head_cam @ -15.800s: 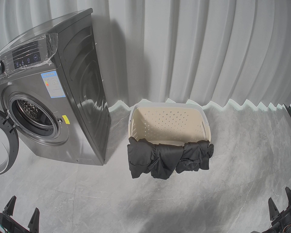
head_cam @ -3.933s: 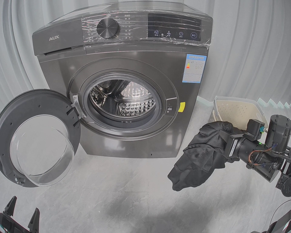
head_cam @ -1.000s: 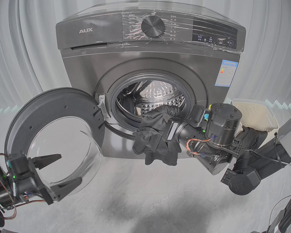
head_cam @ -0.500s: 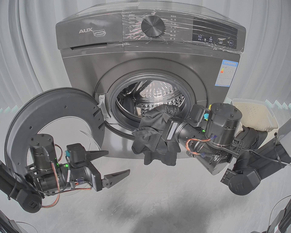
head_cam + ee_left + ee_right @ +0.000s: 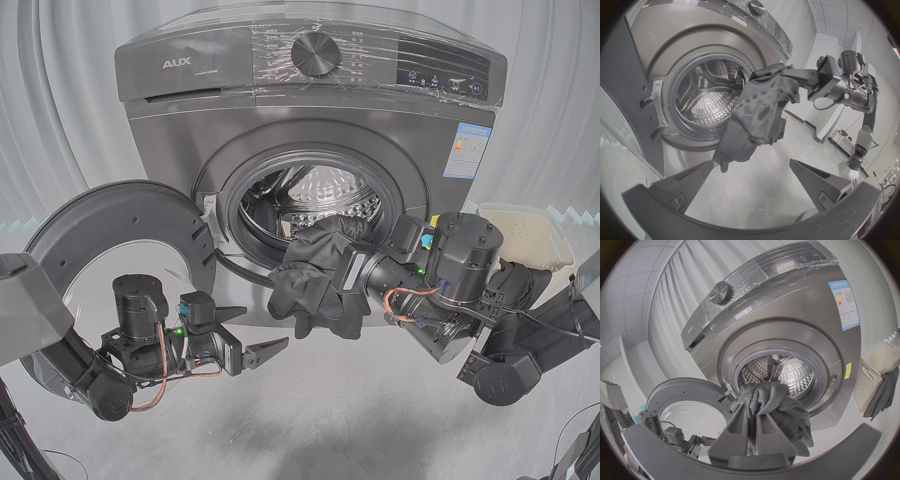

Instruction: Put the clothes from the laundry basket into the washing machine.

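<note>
The grey washing machine (image 5: 312,131) faces me with its round door (image 5: 119,225) swung open to the left. My right gripper (image 5: 752,411) is shut on a dark garment (image 5: 312,275), held just in front of the lower rim of the drum opening (image 5: 312,200), its folds hanging down. Lower left of the garment, my left gripper (image 5: 267,325) stands open, pointing toward the hanging cloth with nothing between its fingers. From the left wrist the garment (image 5: 756,112) hangs beyond that gripper (image 5: 751,162). Another dark garment (image 5: 524,281) hangs over the rim of the beige laundry basket (image 5: 531,237).
The basket (image 5: 881,360) stands on the floor right of the machine. The open door sticks out beside my left arm. White curtains hang behind the machine. Bare grey floor (image 5: 312,406) lies in front of it.
My left arm has swung in from the lower left toward the hanging garment, its gripper staying open. The right gripper and its garment have hardly shifted.
</note>
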`<state>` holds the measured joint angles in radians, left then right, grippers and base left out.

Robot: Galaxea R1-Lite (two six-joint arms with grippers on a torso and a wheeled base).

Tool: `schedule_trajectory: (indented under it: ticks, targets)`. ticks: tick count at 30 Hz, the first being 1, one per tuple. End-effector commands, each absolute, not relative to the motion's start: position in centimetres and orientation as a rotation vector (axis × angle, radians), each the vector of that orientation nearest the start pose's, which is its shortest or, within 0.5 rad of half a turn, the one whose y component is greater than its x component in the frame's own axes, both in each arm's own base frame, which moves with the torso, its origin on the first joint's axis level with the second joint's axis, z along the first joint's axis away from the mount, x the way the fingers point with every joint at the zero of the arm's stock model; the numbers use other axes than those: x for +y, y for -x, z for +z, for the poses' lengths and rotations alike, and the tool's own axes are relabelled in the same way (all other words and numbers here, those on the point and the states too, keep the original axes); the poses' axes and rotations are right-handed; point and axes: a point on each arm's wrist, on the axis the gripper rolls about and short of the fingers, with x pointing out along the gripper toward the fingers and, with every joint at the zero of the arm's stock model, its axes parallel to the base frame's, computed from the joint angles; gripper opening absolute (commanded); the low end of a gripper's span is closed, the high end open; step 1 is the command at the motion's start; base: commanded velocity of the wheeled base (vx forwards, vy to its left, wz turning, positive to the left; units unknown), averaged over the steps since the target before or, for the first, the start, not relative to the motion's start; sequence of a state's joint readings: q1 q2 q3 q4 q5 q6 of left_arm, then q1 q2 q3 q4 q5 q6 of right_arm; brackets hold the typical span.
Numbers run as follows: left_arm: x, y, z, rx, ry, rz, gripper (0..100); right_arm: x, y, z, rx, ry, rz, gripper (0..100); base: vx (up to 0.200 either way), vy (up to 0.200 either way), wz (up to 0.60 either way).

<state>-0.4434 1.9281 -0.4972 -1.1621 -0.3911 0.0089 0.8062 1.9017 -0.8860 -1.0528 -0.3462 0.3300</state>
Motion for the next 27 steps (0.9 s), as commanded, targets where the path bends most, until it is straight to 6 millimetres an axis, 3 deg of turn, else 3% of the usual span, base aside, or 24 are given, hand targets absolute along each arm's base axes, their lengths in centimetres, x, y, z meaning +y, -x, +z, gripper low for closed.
schedule_trajectory:
  ticks: [1,16,27]
  targets:
    - [-14.0,-29.1,6.8,0.296,-0.013,-0.801,100,25.1,-24.7,18.2,0.039,-0.349,0.473,0,0.000,0.000,0.00]
    - [-15.2,-33.3,6.2,0.224,0.009,-0.775,100,25.1,-23.9,18.3,0.045,-0.349,0.490,0,0.000,0.000,0.00]
    - [-16.2,-34.5,5.8,0.178,0.018,-0.788,100,25.1,-23.8,18.2,0.039,-0.352,0.492,0,0.000,0.000,0.00]
